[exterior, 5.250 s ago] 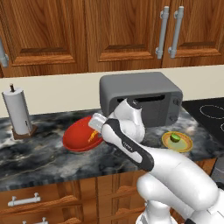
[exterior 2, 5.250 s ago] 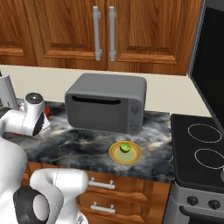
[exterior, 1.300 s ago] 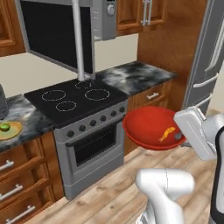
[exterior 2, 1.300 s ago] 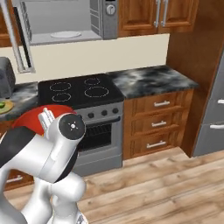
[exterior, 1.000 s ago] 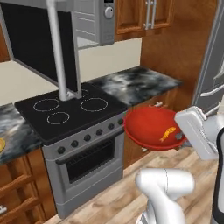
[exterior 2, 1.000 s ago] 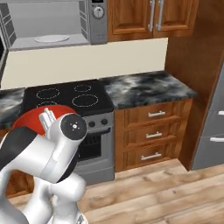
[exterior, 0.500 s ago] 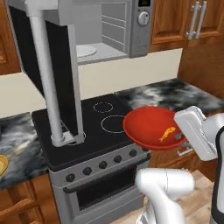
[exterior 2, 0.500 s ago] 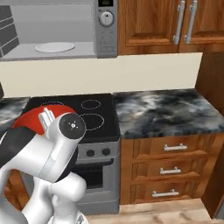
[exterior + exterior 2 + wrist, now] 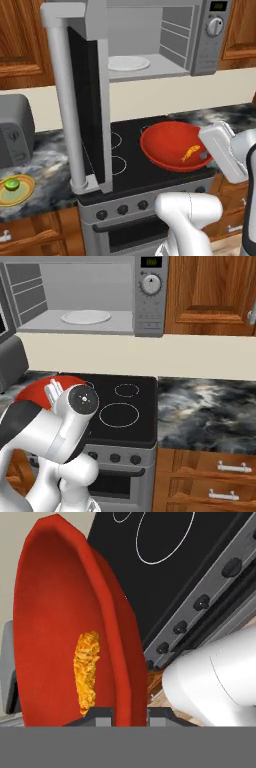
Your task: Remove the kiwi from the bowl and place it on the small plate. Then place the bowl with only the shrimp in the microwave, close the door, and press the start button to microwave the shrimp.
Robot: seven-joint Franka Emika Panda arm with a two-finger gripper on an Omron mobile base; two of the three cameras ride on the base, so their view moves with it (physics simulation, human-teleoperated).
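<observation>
Pincer: the pincer is clenched on the rim of the bowl, holding it in the air above the stove top.
Shrimp: the shrimp lies inside the bowl, near the gripped rim.
Microwave: the microwave hangs above the stove; its door stands swung wide open at the left, and a white tray sits inside.
Kiwi: the kiwi rests on the small plate on the desk, near its front edge, left of the stove.
</observation>
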